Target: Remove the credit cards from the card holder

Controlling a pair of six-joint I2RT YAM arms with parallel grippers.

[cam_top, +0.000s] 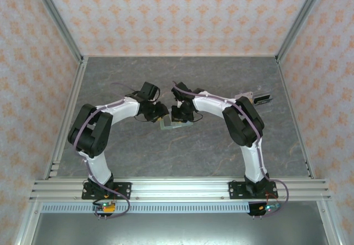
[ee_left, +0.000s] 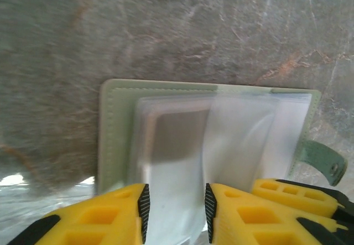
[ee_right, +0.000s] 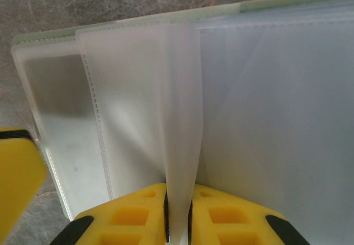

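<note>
At mid-table the holder (cam_top: 176, 125) lies open and flat on the table, with both grippers over it. The left gripper (ee_left: 176, 209) is part-open and straddles a clear sleeve (ee_left: 172, 181) without pinching it; close it on the dark card (ee_left: 180, 131) inside, not on plastic alone. The right gripper (ee_right: 178, 214) is all but closed and pinches one leaf (ee_right: 182, 118); use it to hold the holder down while you draw the card straight out.

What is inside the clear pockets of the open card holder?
One dark card-shaped patch shows through a frosted pocket of the card holder. The other pockets look pale; overlapping sleeves and the right pincer, shut on one sleeve, cover the rest.
</note>
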